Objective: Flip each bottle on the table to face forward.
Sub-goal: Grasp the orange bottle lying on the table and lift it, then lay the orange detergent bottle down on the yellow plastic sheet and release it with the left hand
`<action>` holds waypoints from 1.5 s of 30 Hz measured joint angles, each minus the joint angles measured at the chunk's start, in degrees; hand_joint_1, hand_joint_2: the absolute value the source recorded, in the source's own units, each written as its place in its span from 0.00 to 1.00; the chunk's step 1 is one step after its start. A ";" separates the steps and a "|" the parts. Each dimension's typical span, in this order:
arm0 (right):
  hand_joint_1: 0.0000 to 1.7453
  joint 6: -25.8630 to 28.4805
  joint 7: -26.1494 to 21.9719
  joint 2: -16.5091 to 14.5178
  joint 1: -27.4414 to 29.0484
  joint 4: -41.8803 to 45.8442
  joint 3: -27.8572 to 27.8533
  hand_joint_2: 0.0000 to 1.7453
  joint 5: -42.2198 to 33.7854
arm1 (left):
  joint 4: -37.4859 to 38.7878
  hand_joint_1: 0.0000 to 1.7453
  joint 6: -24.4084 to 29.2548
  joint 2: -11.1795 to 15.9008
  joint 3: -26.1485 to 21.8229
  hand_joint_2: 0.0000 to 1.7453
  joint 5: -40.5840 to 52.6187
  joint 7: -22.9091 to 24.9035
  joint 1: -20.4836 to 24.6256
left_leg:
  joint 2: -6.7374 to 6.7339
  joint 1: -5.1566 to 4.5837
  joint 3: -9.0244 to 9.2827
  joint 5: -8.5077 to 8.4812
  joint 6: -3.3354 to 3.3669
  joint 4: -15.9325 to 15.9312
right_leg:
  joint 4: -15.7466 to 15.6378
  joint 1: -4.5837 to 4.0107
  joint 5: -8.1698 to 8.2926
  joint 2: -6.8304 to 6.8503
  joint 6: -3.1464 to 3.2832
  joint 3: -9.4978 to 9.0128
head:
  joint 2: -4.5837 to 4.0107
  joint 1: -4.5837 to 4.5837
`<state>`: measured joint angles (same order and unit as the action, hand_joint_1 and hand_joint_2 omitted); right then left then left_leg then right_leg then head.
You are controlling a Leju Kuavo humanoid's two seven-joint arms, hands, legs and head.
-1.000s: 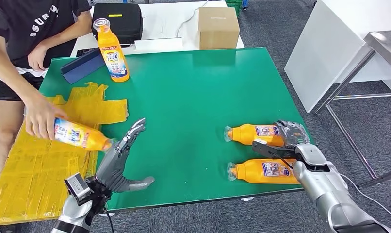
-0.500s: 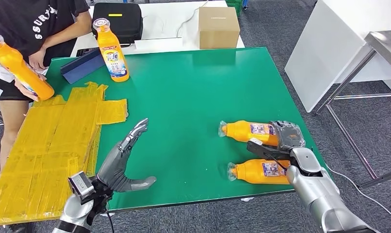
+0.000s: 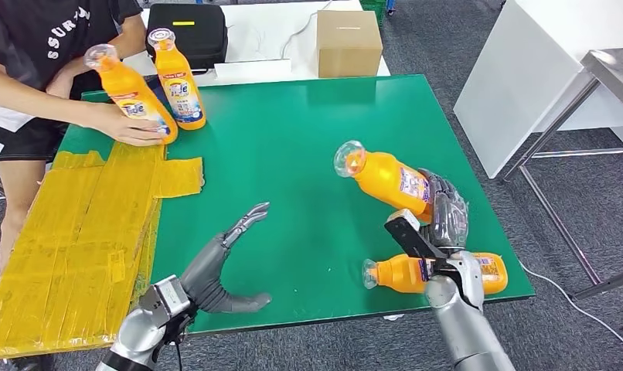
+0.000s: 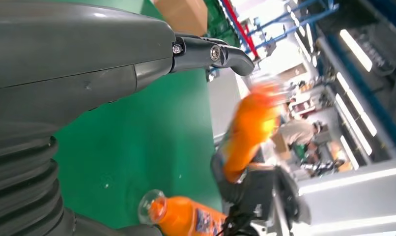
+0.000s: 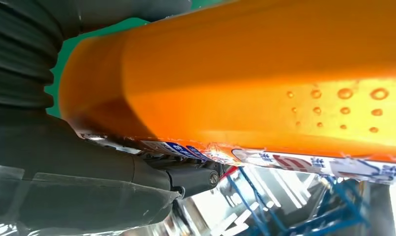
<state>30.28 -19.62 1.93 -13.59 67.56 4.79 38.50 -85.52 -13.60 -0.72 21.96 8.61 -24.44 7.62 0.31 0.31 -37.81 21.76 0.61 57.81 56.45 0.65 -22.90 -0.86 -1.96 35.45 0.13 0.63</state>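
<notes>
Gripping a tilted orange bottle (image 3: pixel 386 178) off the green table (image 3: pixel 308 147), the right hand (image 3: pixel 446 216) sits near the right edge; a second bottle (image 3: pixel 417 273) lies just below it by the front edge. Left hand (image 3: pixel 216 267) hangs empty, fingers spread, with bare mat ahead. A second ago the held bottle lay flat.

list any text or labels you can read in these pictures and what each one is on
"SSUR": white letters, cut off at the picture's edge, on the person's black shirt.
Standing bottle: red-topped label, print too small to read.
Bottle held by the person's hand, bottle held by the right hand, lying bottle: labels too blurred or small to read.
</notes>
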 joint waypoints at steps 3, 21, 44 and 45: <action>1.00 -3.94 -2.67 -2.64 1.55 3.27 -0.29 1.00 -8.53 | 0.52 0.00 0.35 0.15 1.62 1.00 -0.01 0.82 1.10 | -0.02 0.00 0.01 0.00 0.00 0.00 | 0.00 -0.01 0.01 0.00 0.00 0.01 | 0.00 0.02; 1.00 -33.21 -7.33 -11.37 2.15 1.29 11.70 1.00 -32.62 | 5.35 0.00 -0.36 0.41 5.76 1.00 -6.96 2.63 8.46 | -0.05 0.02 -0.05 -0.02 0.01 -0.01 | 0.02 -0.01 0.01 -0.02 0.02 0.08 | 0.00 0.00; 1.00 -30.45 -7.28 -13.58 0.86 -3.30 23.21 1.00 -30.89 | 14.51 0.00 -3.70 -1.20 -1.39 1.00 -31.91 11.99 11.48 | -0.06 0.02 -0.05 -0.03 0.00 -0.01 | 0.02 -0.01 0.01 -0.02 0.02 0.10 | 0.00 -0.01; 1.00 -29.94 -7.28 -13.57 0.74 -3.47 23.43 1.00 -30.74 | 14.87 0.00 -3.73 -1.24 -1.38 1.00 -32.45 12.09 11.57 | -0.06 0.02 -0.05 -0.03 0.00 -0.01 | 0.02 -0.01 0.01 -0.02 0.02 0.11 | 0.00 -0.02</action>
<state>0.34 -26.89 -11.64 -12.85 64.09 28.22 7.75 -70.65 -17.32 -1.96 20.58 -23.84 -12.35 19.19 0.26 0.33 -37.86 21.73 0.62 57.80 56.48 0.65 -22.89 -0.87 -1.94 35.56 0.13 0.62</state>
